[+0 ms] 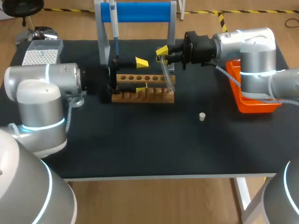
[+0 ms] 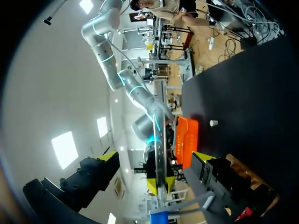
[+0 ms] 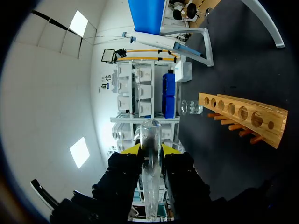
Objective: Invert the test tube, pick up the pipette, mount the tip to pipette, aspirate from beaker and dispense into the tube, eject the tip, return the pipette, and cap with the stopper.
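My right gripper [image 1: 162, 55] is shut on a clear glass test tube [image 1: 167, 73], held by one end above the right end of the wooden rack [image 1: 154, 95]. The tube slants down across the rack. In the right wrist view the tube [image 3: 150, 158] stands out between the yellow tips of that gripper [image 3: 150, 150]. My left gripper [image 1: 141, 74] is open wide over the rack's left half, with nothing in it. From the left wrist, the tube [image 2: 159, 154] appears ahead of the open left gripper [image 2: 156, 157]. A small white stopper [image 1: 202, 116] lies on the mat. The pipette [image 1: 113, 28] hangs on the blue stand [image 1: 140, 11].
An orange tray [image 1: 247, 100] sits at the right under my right arm. A white tip box [image 1: 41, 53] stands at the back left. A glass beaker [image 3: 191, 107] shows beyond the rack [image 3: 243, 114] in the right wrist view. The black mat [image 1: 154, 144] covers the table.
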You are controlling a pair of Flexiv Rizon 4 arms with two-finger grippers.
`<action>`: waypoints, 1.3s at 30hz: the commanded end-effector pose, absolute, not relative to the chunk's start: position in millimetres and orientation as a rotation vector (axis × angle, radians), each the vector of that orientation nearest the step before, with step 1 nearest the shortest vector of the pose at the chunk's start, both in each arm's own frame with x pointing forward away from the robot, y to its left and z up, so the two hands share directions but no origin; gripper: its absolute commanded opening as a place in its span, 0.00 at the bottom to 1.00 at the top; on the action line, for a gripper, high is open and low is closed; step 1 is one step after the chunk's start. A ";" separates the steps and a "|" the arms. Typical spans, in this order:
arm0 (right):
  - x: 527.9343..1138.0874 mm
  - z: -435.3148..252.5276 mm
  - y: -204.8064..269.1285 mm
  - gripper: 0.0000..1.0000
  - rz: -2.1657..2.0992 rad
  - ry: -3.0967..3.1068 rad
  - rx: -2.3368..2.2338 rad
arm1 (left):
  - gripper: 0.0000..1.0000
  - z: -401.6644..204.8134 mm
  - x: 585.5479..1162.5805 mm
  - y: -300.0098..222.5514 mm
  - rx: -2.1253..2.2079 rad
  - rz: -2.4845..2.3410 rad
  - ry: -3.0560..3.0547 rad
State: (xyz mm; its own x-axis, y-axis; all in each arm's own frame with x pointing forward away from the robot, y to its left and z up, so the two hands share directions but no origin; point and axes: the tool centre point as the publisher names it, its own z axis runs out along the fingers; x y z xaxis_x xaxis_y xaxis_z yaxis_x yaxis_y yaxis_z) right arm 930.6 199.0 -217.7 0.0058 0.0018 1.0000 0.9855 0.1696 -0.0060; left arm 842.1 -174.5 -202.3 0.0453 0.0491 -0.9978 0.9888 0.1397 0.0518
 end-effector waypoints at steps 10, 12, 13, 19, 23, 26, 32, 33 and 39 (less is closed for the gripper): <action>930.5 -216.6 198.5 0.00 -1.076 -1.284 -1.088 | 1.00 -203.1 831.4 -208.9 1.130 -1.008 1.284; 930.5 -216.6 198.5 0.00 -1.076 -1.284 -1.088 | 1.00 -203.8 831.3 -212.0 1.130 -1.011 1.281; 930.5 -216.6 198.5 0.00 -1.076 -1.284 -1.088 | 1.00 -204.2 831.4 -214.3 1.129 -1.013 1.280; 930.5 -216.6 198.5 0.00 -1.076 -1.284 -1.088 | 1.00 -204.7 832.1 -225.8 1.152 -1.016 1.268; 930.5 -216.6 198.5 0.00 -1.076 -1.284 -1.088 | 1.00 -206.6 835.9 -231.7 1.158 -1.014 1.268; 930.5 -216.6 198.5 0.00 -1.076 -1.284 -1.088 | 1.00 -206.9 839.6 -235.0 1.154 -1.021 1.264; 930.5 -216.6 198.5 0.00 -1.076 -1.284 -1.088 | 1.00 -206.2 844.3 -241.2 1.161 -1.029 1.255; 930.5 -216.6 198.5 0.00 -1.076 -1.284 -1.088 | 1.00 -206.3 844.8 -242.3 1.162 -1.030 1.255; 930.5 -216.6 198.5 0.00 -1.076 -1.284 -1.088 | 1.00 -206.4 846.6 -248.8 1.173 -1.041 1.253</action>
